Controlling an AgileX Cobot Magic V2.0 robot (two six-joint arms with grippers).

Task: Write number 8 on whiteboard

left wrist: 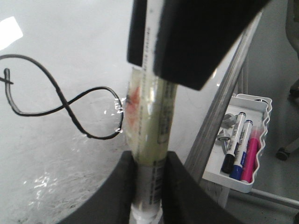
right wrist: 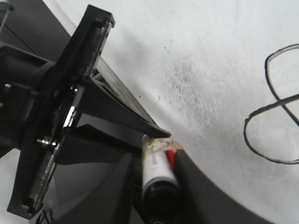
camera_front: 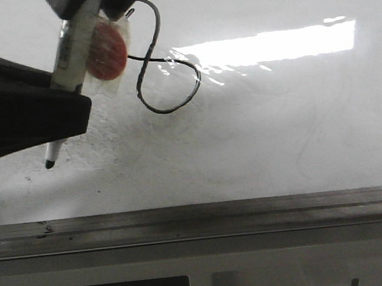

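Grey metal frame edge [camera_front: 252, 215] runs nearest, below the glossy white whiteboard [camera_front: 277, 128]. Left of the thin black looping number 8 [camera_front: 154, 56], the white-barrelled black-tipped marker [camera_front: 67, 50] slants, its upper end beside the figure's top and its tip well down-left of the lower loop. Whether the tip touches the board cannot be told. Left gripper [left wrist: 148, 158] clamps the barrel, and the right gripper [right wrist: 156, 161] appears closed on its upper end. The 8 looks complete.

A white tray [left wrist: 261, 140] beside the board holds black, blue and pink markers [left wrist: 239, 147].
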